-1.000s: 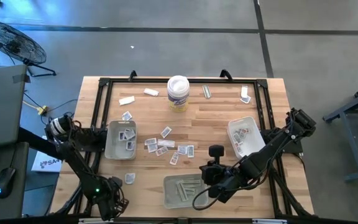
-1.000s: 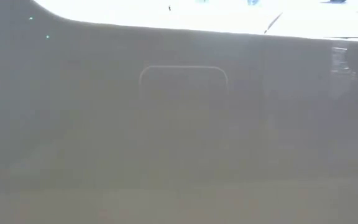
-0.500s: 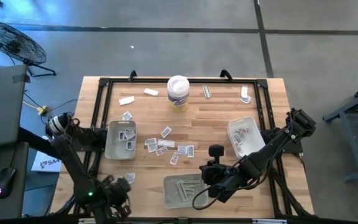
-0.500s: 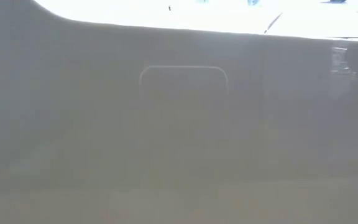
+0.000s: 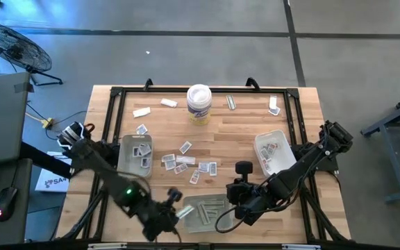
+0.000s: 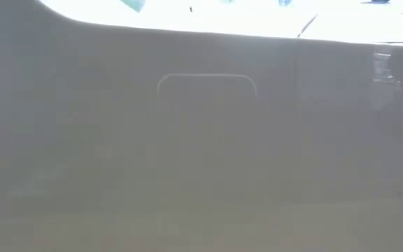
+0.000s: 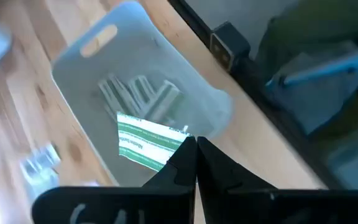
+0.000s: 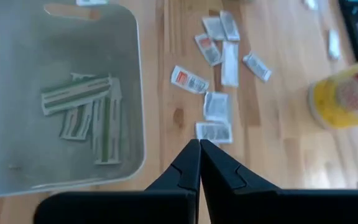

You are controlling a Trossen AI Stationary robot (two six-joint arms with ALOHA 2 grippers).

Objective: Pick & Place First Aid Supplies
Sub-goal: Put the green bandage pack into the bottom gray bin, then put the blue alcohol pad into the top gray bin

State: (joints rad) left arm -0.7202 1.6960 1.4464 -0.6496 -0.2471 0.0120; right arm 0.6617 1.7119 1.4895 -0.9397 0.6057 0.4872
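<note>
1. High view: overhead, straight down, far out, whole table (image 5: 242, 132) and surrounding floor in frame.
2. Low view: washed out, nothing readable.
3. Left wrist view: close, looking down into the near-edge tray (image 7: 135, 106).
4. Right wrist view: close, same tray (image 8: 61, 93) plus loose packets (image 8: 216, 106) mid-table; overlaps left wrist and high views.

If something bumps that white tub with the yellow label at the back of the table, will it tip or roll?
The white tub stands upright, taller than wide, so a high bump would probably tip it. Being round, it would likely roll across the bare wooden table once down. Its weight cannot be judged.
</note>
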